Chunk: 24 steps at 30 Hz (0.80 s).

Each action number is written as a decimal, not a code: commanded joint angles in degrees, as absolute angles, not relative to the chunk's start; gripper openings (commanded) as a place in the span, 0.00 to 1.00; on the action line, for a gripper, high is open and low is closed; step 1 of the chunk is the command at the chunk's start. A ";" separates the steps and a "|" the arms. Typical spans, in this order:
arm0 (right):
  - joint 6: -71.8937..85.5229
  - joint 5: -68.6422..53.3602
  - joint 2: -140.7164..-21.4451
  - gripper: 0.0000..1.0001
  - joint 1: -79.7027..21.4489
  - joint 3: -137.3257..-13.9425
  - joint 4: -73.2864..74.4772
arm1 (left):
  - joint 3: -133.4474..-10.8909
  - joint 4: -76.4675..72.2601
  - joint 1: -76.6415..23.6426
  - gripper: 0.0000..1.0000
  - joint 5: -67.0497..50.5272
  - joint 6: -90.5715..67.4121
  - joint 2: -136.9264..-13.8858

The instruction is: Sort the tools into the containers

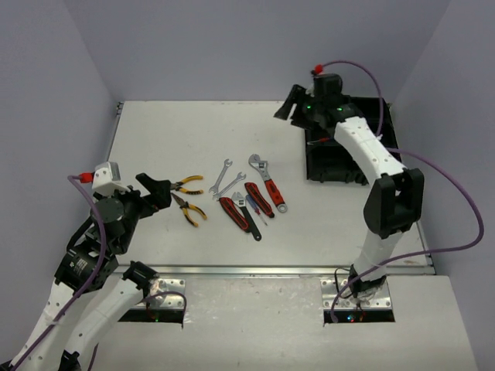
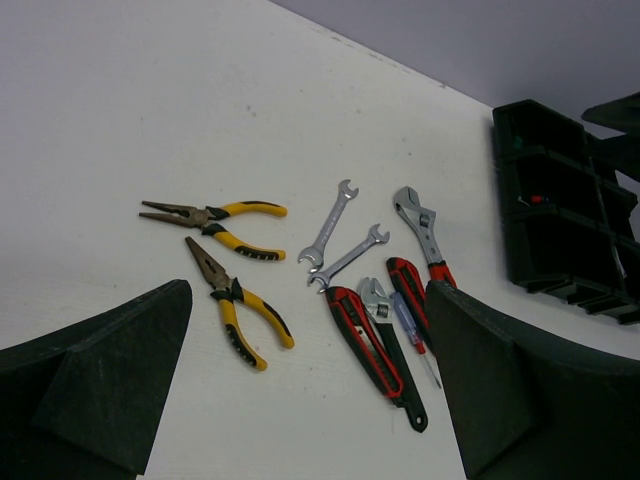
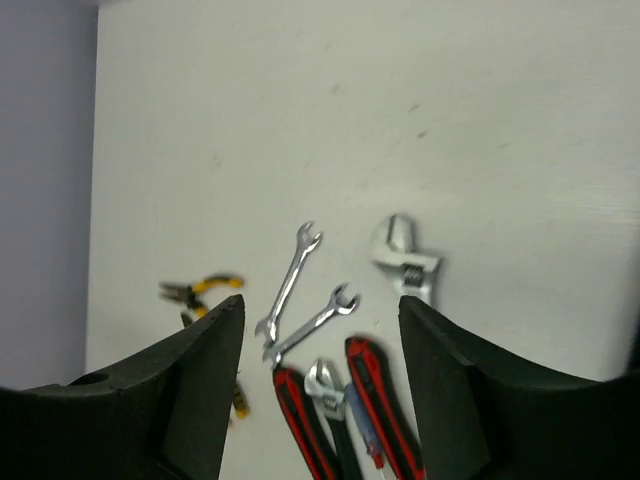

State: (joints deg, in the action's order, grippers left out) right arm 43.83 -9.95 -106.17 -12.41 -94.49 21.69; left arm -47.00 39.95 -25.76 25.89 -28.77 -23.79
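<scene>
Pliers [image 1: 188, 185] near left gripper [image 1: 160, 192], open, empty; right gripper [image 1: 288, 107] open, empty, beside tray [image 1: 337, 179].

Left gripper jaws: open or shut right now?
Open. In its wrist view the left gripper shows both jaws spread wide apart, with nothing gripped between them.

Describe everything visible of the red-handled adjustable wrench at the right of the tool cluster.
The adjustable wrench lies flat on the white table, with its silver metal head toward the far side and its red grip nearer the robot. It is rightmost in the cluster, close beside another red-handled tool; whether they touch is unclear. Nothing grips it.
</scene>
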 commanded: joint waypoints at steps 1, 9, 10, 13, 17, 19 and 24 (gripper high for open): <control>24.17 -4.07 -105.23 0.60 -27.92 -96.77 36.11 | -47.15 37.84 -25.09 1.00 25.84 -28.61 -24.74; 20.58 7.91 -109.27 0.44 -44.42 -89.79 38.67 | -46.93 37.70 -25.05 1.00 26.01 -28.74 -23.20; 20.85 8.20 -109.82 0.42 -45.39 -88.86 38.50 | -46.85 37.61 -25.05 1.00 25.92 -28.65 -23.21; 21.69 9.53 -112.62 0.38 -47.31 -87.95 38.66 | -46.93 37.45 -25.06 1.00 25.42 -28.40 -23.86; 22.09 12.11 -114.85 0.38 -47.72 -86.84 38.74 | -46.99 37.53 -25.05 1.00 25.43 -28.39 -24.02; 21.97 12.93 -116.12 0.38 -47.72 -86.85 39.02 | -46.93 37.44 -25.05 1.00 25.49 -28.39 -23.62; 21.80 12.70 -119.72 0.37 -47.68 -87.01 38.85 | -46.85 37.44 -25.05 1.00 25.62 -28.48 -23.16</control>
